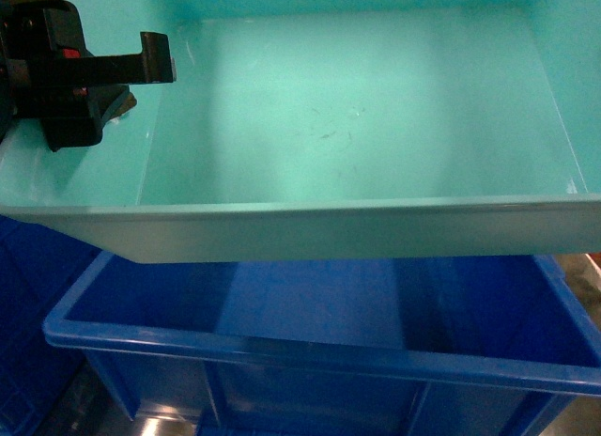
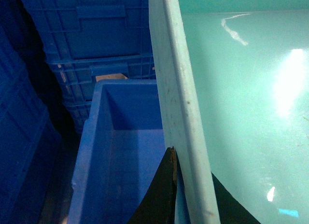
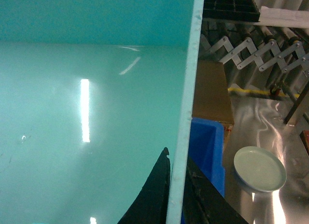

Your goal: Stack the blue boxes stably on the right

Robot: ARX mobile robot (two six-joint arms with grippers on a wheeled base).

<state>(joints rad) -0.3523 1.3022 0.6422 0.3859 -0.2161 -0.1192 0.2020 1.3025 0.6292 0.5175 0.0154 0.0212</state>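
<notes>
Both end effectors, left [image 2: 175,185] and right [image 3: 176,195], are clamped on the tub's [image 1: 376,126] side rims, holding it above the crate [image 1: 310,342]. Next, I judge, it must be lowered level and centred inside.

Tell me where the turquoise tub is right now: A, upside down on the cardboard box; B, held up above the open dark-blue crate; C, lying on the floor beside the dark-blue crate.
B: the turquoise tub hangs over the dark-blue crate, its rims clamped by the left tool and right tool.
</notes>
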